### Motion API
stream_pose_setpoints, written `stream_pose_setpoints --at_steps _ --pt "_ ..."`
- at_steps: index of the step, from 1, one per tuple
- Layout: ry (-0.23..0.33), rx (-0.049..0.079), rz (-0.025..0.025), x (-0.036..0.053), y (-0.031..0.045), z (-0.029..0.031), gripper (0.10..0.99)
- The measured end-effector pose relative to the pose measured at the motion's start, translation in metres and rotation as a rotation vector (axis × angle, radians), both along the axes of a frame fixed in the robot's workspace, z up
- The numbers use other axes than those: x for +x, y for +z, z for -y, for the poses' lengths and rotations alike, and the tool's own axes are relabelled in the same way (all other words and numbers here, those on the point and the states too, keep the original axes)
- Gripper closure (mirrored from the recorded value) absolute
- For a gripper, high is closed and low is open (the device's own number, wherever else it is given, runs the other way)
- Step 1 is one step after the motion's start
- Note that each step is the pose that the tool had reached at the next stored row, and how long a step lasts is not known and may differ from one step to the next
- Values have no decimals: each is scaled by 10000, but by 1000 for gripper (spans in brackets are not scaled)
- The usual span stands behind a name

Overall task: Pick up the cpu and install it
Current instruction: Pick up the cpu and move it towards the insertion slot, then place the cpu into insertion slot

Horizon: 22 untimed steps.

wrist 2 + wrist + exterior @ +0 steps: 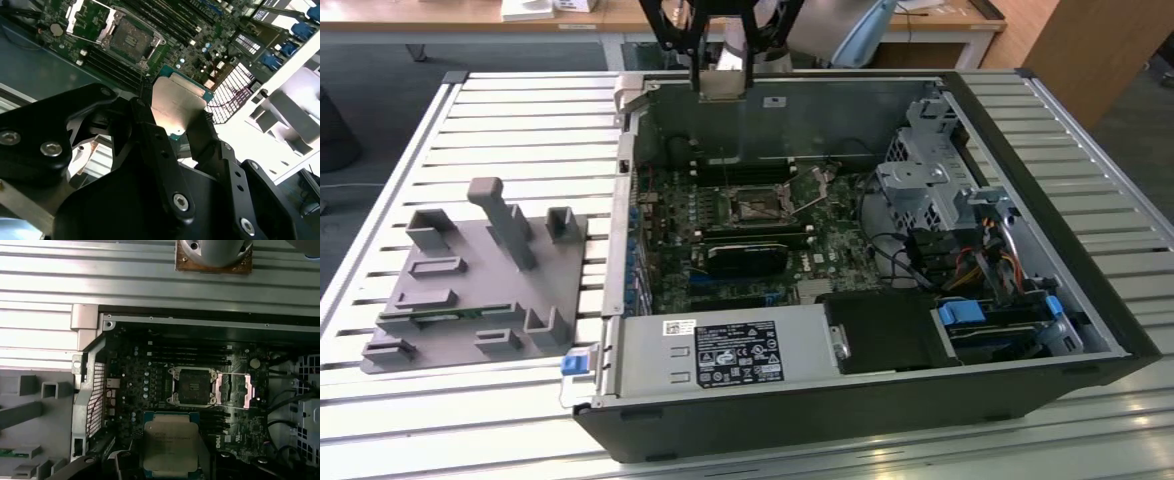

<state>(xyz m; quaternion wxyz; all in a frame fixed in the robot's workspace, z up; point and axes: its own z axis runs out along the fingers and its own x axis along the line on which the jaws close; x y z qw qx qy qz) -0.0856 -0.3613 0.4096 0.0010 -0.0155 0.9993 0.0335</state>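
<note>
While it hangs over the edge of the open black desktop computer case [854, 425] that lies at the top of the exterior view, the arm's black two-fingered hand [722, 72] pinches the cpu [722, 86], a small flat square chip with a shiny silver-grey metal top and a thin green rim. In the second wrist view the black fingers [150, 135] press on two opposite edges of the chip, whose metal top faces that camera. The chip is in the air, clear of the green motherboard [670, 235] on the floor of the case. Near the middle of that board sits the square black processor socket [192, 386]; its metal cover frame [235, 390] is swung open and lies just beside it. The socket holds no chip, and the cpu is well apart from it. The case lies on its side on a slatted aluminium worktop [520, 110]. On the exterior view's left of the case rests a flat grey fixture plate [467, 290] with upright blocks.
</note>
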Motion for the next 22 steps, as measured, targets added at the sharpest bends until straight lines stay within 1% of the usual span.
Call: stream_pose_setpoints --at_steps 4,7,12,18,20,21,22 --pt "0 7 -1 137 -7 -20 561" --pt "1 35 2 232 -12 -31 561" --pt "-5 63 4 390 -15 -41 561" --pt "-148 55 6 483 -16 -43 561" --pt "-208 53 4 495 -16 -42 561" --pt "-357 53 5 495 -19 -43 561" --pt "-693 52 5 495 -22 -43 561"
